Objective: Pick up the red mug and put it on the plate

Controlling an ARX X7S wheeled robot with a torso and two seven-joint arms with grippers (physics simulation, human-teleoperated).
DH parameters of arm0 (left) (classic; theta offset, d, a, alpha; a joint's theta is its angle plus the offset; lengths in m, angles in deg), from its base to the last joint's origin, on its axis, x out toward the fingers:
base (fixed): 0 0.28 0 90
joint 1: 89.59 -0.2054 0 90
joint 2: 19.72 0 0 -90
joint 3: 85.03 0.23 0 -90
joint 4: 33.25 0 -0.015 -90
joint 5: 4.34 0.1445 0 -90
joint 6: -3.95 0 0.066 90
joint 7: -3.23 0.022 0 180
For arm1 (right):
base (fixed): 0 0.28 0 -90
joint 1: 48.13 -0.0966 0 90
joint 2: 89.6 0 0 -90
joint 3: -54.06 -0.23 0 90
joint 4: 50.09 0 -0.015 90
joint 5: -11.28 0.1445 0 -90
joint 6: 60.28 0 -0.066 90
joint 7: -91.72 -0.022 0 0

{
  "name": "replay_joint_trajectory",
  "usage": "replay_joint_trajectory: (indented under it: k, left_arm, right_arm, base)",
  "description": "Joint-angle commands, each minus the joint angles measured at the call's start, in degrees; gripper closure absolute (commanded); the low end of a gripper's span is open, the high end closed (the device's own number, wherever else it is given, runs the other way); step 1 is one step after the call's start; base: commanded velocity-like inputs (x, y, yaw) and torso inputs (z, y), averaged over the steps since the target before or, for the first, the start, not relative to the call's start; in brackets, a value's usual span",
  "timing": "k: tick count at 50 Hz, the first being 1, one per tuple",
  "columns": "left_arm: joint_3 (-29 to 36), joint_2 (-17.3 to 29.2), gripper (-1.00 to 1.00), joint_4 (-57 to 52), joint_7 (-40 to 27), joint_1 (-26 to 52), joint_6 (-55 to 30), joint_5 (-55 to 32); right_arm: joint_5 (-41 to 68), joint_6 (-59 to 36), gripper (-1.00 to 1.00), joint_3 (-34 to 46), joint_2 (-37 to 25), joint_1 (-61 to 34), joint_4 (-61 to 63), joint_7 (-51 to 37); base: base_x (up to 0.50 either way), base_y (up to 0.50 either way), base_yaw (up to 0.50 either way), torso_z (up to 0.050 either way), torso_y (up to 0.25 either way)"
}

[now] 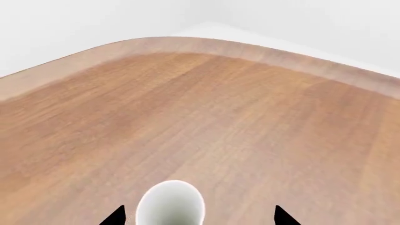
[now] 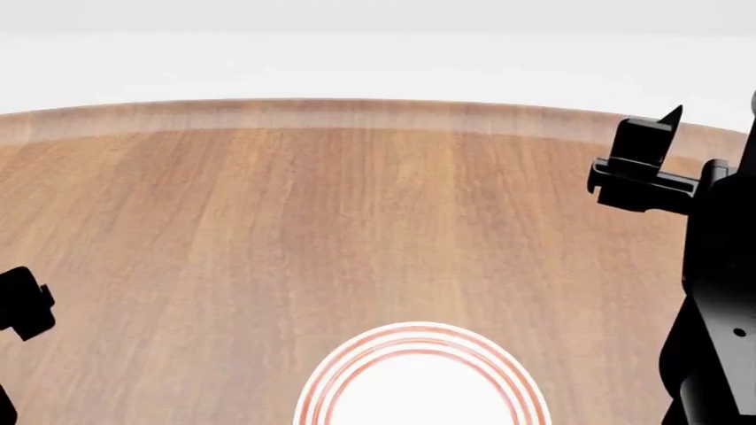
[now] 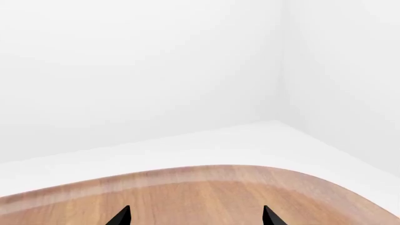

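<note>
My left gripper (image 1: 196, 218) hangs over the table (image 1: 206, 122) with its two black fingertips (image 1: 115, 218) spread wide. A round white opening sits between them at the near edge of the left wrist view. I take it for the mug (image 1: 170, 204) seen from above. Only the white inside shows, no red wall, pattern or handle, so I cannot be sure it is the red one.

In the head view no mug shows at all. The plate (image 2: 354, 376) lies at the near middle of the table, cut off by the frame edge. My left arm shows only as a black piece at the near left, my right arm at the right.

My right gripper (image 3: 195, 216) points past the far table edge toward the white wall. Its tips stand apart, holding nothing.

If this is the mug, I judge it stiff, light and glazed (so probably slippery, and likely to chip if dropped). Its narrow, tall build would make it easy to tip with a sideways nudge. The fingers already flank it, so I would lower them and close across the body below the rim, squeezing both walls evenly. I cannot see the handle, so I cannot tell whether it would foul a finger. The plate seems to lie right of my left gripper, near me.
</note>
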Motion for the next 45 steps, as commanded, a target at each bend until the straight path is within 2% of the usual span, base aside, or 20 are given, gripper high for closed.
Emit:
replay_joint_trajectory:
  k: [1,26,45]
  left_arm:
    - [-0.62,0.12,-1.00,2.66,-0.90,0.23,0.83,-0.54]
    - [-2.10,0.58,-1.00,13.53,-2.49,2.62,2.66,-1.70]
    - [-0.48,1.72,-1.00,23.15,-0.25,4.84,5.19,-2.10]
  right_arm:
    - [0.10,0.58,-1.00,0.11,0.01,0.22,-0.61,-0.10]
    - [0.46,1.24,-1.00,0.52,0.07,0.47,-1.48,-0.30]
    - [0.70,2.03,-1.00,0.99,0.23,0.65,-2.47,-0.37]
  base:
    - [0.00,0.00,0.00,0.000,0.000]
    - [0.00,0.00,0.00,0.000,0.000]
    - [0.00,0.00,0.00,0.000,0.000]
